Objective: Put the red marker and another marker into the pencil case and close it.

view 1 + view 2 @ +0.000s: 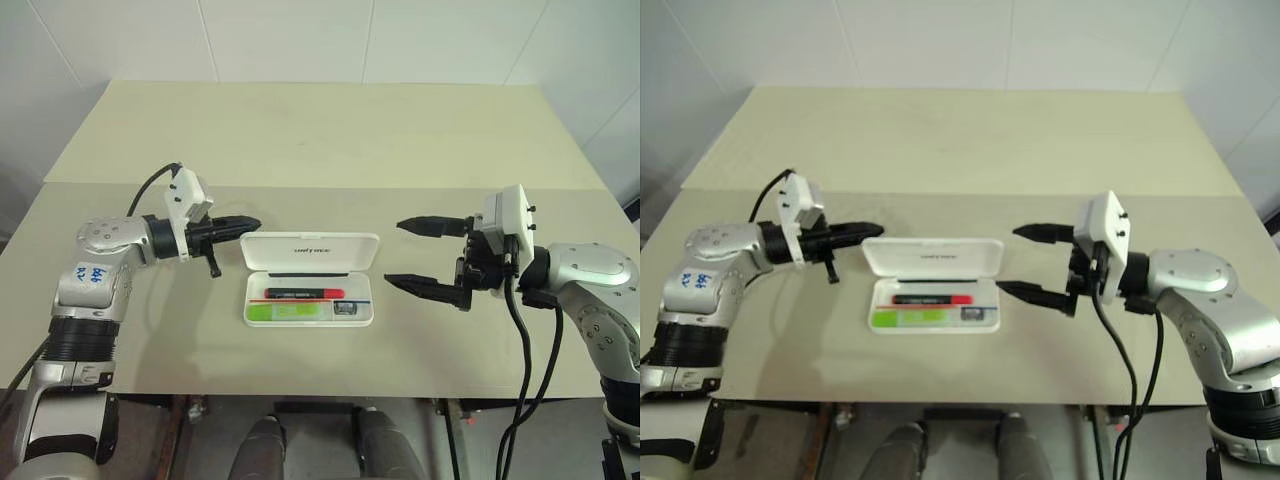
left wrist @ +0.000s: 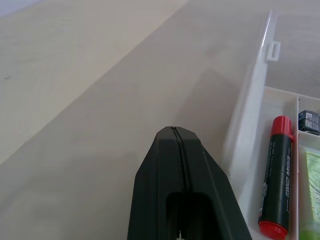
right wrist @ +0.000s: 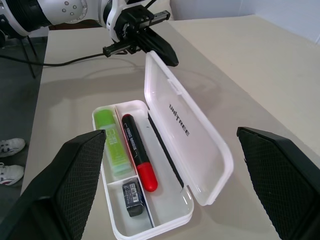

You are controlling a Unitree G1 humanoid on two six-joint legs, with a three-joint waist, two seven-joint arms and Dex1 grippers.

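Surface [image 1: 330, 130] of pale beige spreads widest, carrying everything else. On it, between the two arms, lies the pencil case [image 1: 311, 282], a flat white plastic box with rounded corners, its hinged lid thrown back away from the robot and leaning up from the tray. The word "UNITREE" runs in small dark capitals across the inside of the lid, clearest in the right wrist view.

Left end effector [image 1: 240, 225] hangs just beside the lid's left end, pointing toward it, with its two black fingers pressed together and nothing between them. A white sticker on that arm bears blue handwriting too small to read.

Right end effector [image 1: 405, 256] sits to the right of the case, well clear of it, its fingers spread wide and empty, tips aimed at the case.

Inside the tray, the red marker [image 3: 138, 152] lies lengthwise in the compartment nearest the lid, black barrel with a red cap; white print runs along the barrel but cannot be read. The green highlighter [image 3: 111, 141] rests in the long compartment on the robot's side, alongside the red marker; its label lettering is illegible. A small dark grey block [image 3: 132, 195] with a pale label occupies the little compartment at the tray's right end.
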